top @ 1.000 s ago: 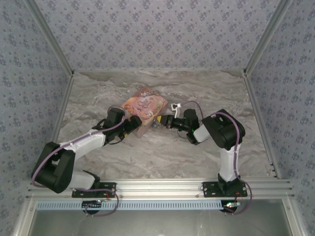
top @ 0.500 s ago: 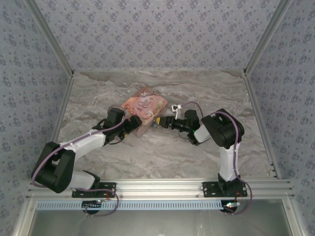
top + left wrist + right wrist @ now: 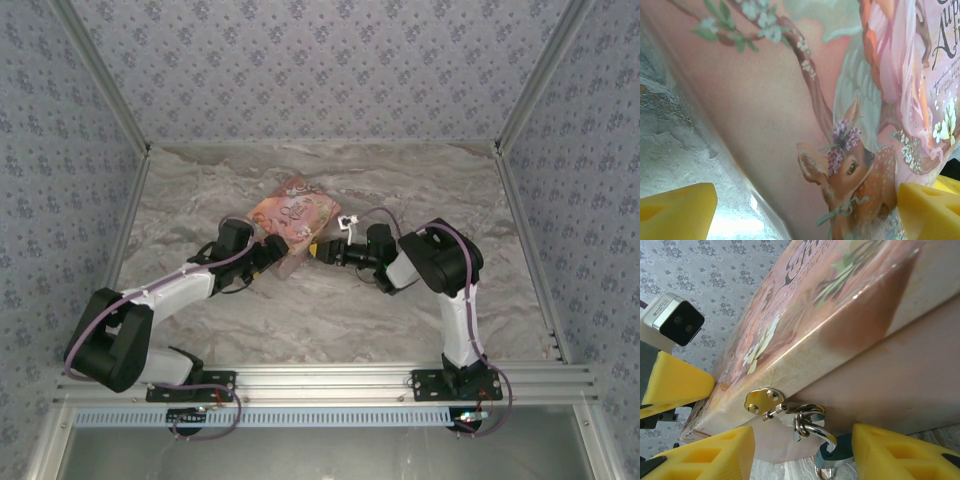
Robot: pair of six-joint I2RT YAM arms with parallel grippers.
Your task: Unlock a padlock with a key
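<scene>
The bench (image 3: 330, 310) has a grey marble pattern. The left arm (image 3: 170, 290) and the right arm (image 3: 450, 280) both reach inward and meet near the middle of it.

Between them stands a pink box (image 3: 293, 215) with a painted picture; the left wrist view shows a deer with flowers on its head. The box lies flat on the bench, turned at an angle.

The left pincer (image 3: 800, 210) is wide. Its two yellow fingers stand on either side of the near corner of the box. The finger at the right of that view is against the box edge. The other finger is apart from the box, with bare bench between them.

The right pincer (image 3: 805, 455) is also spread apart and holds nothing. It is at the opposite side of the box, close under the lid edge.

On that edge sits a small round metal tab (image 3: 762, 400) with two rivets. From it hang linked silvery rings (image 3: 807, 412).

The padlock (image 3: 832, 454) hangs from these rings by its silvery shackle, against the side of the box. Its blue body lies between the right pincer's fingers, just beside the finger at the right of that view. I cannot tell whether they touch.
</scene>
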